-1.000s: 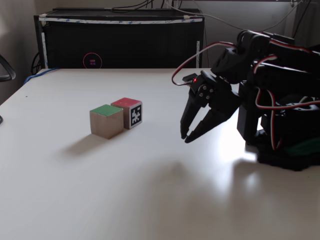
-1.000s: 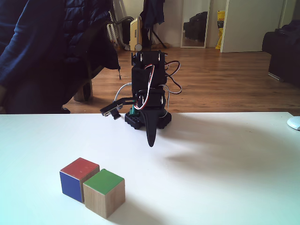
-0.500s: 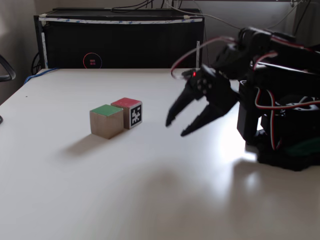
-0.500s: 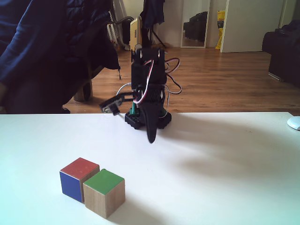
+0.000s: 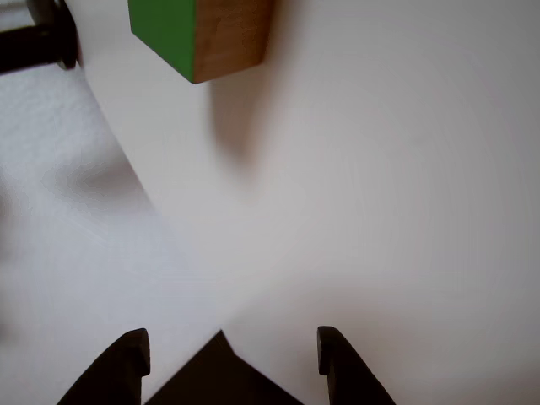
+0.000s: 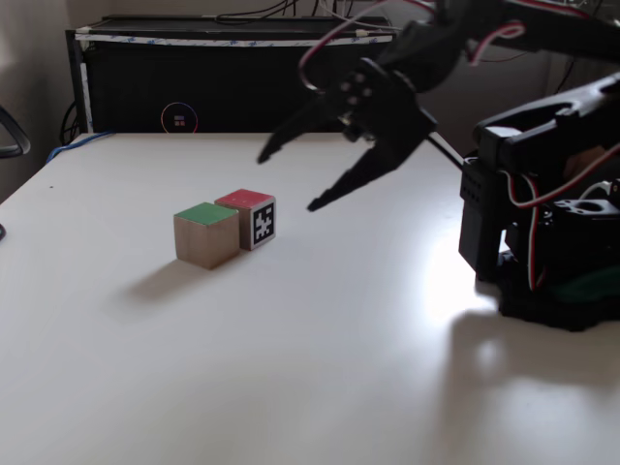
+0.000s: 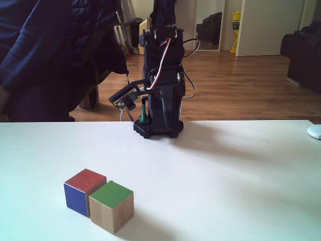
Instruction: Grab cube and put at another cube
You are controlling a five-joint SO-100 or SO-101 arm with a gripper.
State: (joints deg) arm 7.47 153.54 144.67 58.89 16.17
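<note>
Other view: the gripper (image 5: 228,359) shows two spread fingertips at the bottom edge, holding nothing; the cube (image 5: 200,34) sits ahead on the desk (image 5: 380,211).

A fixed view: the cube (image 6: 205,233) rests touching another cube (image 6: 251,217), toward the desk's (image 6: 291,368) far left. The gripper (image 6: 288,179) hangs wide open in the air above and beside them, touching nothing. Judgement: grasp not yet made.

A fixed view: the cube (image 7: 111,206) stands near the front edge against another cube (image 7: 84,191).
</note>
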